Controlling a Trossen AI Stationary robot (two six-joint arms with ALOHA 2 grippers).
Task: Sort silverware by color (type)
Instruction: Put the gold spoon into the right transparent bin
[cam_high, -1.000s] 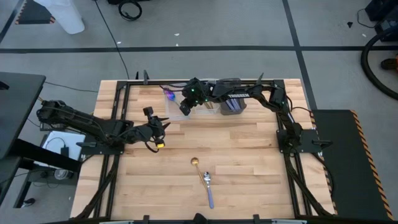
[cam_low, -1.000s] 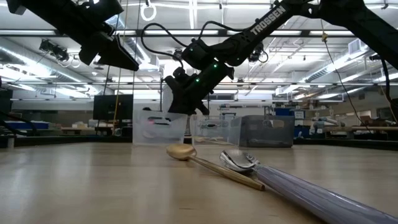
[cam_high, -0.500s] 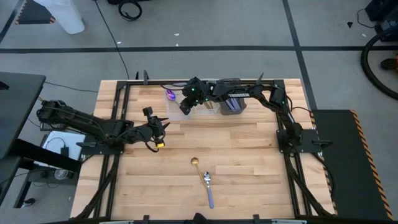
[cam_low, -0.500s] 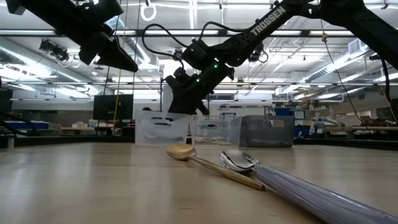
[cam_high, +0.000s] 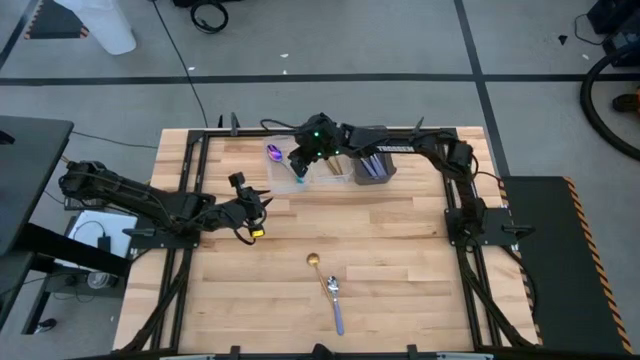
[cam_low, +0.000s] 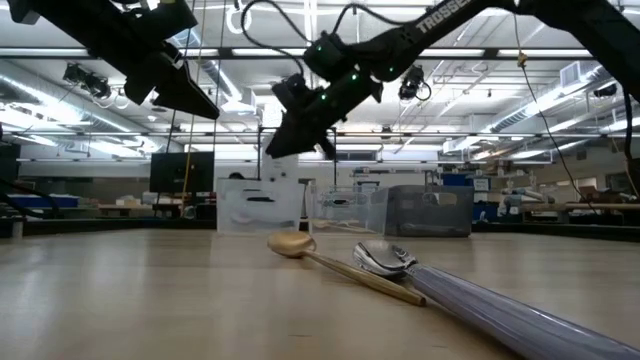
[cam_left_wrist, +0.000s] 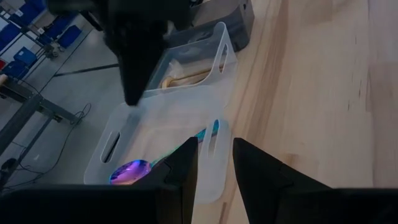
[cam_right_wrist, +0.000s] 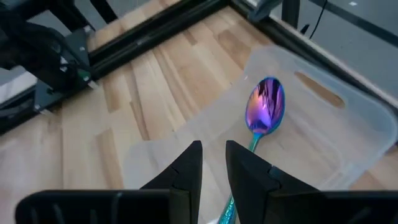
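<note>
From up here I see a grey concrete floor (cam_high: 330, 40) crossed by dark tape lines (cam_high: 300, 76), with a black cable (cam_high: 175, 50) trailing over it. The butcher-block table (cam_high: 400, 250) sits in a black metal frame (cam_high: 190, 180). Level across the tabletop, I look into a large open workshop: rows of ceiling strip lights (cam_low: 80, 75), benches and shelving (cam_low: 560, 205) far back, a dark monitor (cam_low: 180, 170) at the far left.
</note>
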